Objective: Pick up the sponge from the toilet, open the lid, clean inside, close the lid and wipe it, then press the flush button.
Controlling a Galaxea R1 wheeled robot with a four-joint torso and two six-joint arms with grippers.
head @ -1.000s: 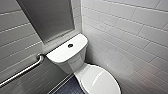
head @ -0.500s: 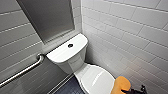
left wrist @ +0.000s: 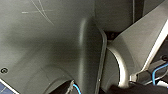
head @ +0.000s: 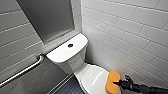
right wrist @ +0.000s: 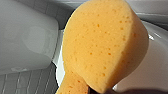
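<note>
Lining the room, white wall tiles (head: 125, 32) met a grey panel (head: 50, 17) at the far side, with 1 metal grab bar (head: 22, 71) on the left and dark floor (head: 65, 88) nearby. The toilet (head: 72, 56) stood against the tiles, its lid (head: 93, 77) down. The head view gave the dark flush button (head: 70, 45) centred on the tank top. The right wrist view gave the sponge (right wrist: 102, 47) close up: orange, rounded and pitted with pores. The right gripper (head: 115, 83) was clenched on the sponge at the lid's near right edge.
</note>
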